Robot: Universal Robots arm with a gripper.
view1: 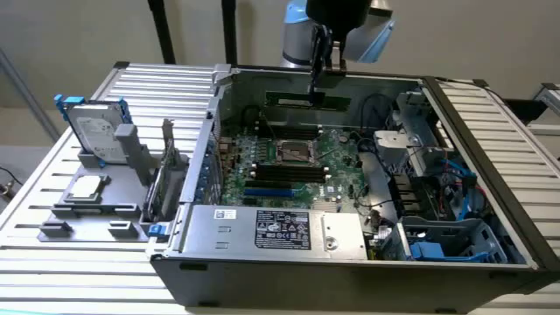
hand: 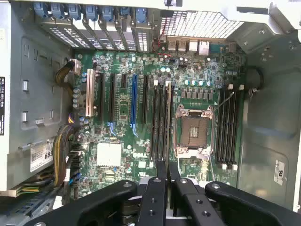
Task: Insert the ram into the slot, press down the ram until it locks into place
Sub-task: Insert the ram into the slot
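**Robot claw holds a memory stick above an open computer**

An open computer case (view1: 262,282) lies on a slatted metal table (view1: 44,282), its insides facing up. A green motherboard (view1: 337,147) covers its floor, with a boxed power supply (view1: 271,230) along the near edge. On the table, at the exterior view's left, a hard drive (view1: 92,128) stands in a grey holder. Two banks of long black slots flank the empty processor socket (view1: 295,152). Two slots (hand: 227,127) in the far bank show pale end clips. The ram (view1: 284,101), a thin stick, hangs level above the far end of the case, well clear of the board. The claw (view1: 313,94) pinches it from above, near its middle.

The step in hand looks like bringing the stick to a slot; nothing is inserted yet. Seating it calls for lining its long edge up with the slot, then a straight push down.

The arm is cut off at the top edge. Which slot is meant, and whether its clips stand open, is too small to tell. In the wrist view the stick between the fingers (hand: 161,188) is hard to make out.
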